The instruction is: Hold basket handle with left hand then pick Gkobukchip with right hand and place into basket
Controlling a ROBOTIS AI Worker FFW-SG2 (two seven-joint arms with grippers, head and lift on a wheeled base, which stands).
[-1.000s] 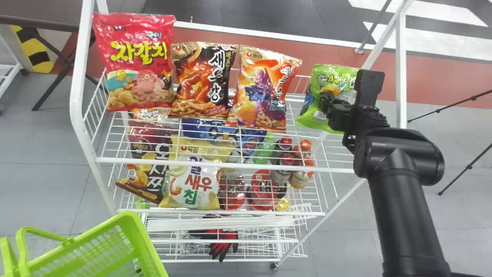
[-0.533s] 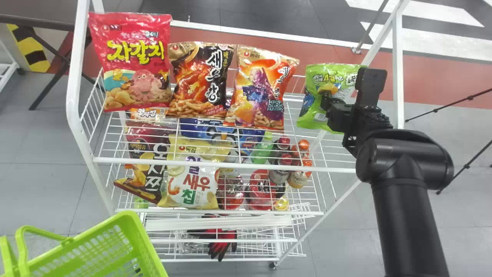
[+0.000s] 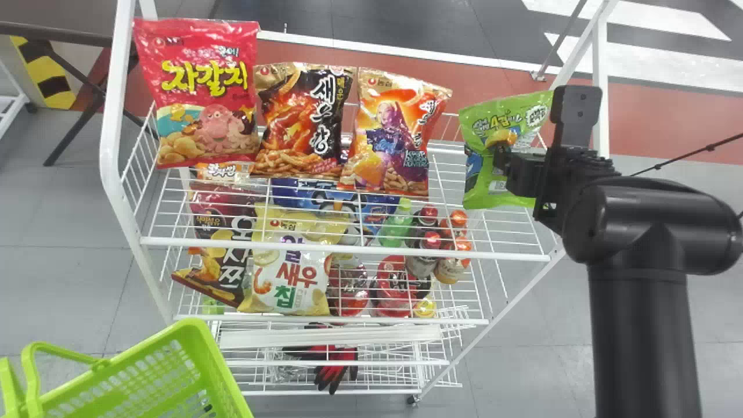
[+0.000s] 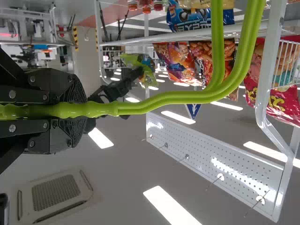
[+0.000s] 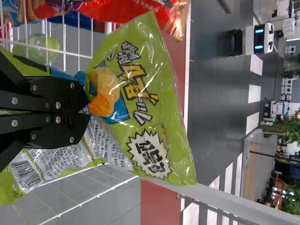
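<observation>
- Currently wire rack [image 3: 348,249] standing ahead; Gkobukchip [image 3: 502,123] hanging at its R end, up top. Can't tell if it's fully clearing the wires.
- Basket [image 3: 215,360] sitting low L, well apart from the bag; transfer + drop pending.
- R gripper [image 5: 87,112] clamping the bag, jaws closed on it; pick looking approx. done.
- L gripper [image 4: 77,111] pinching handle [image 4: 187,96], hold OK. Task running approx. halfway, est.

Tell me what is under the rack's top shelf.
Through its wires: a dark bag, a yellow bag, a blue bag and bottles; lower down, gloves. What the upper bags cover cannot be seen.
</observation>
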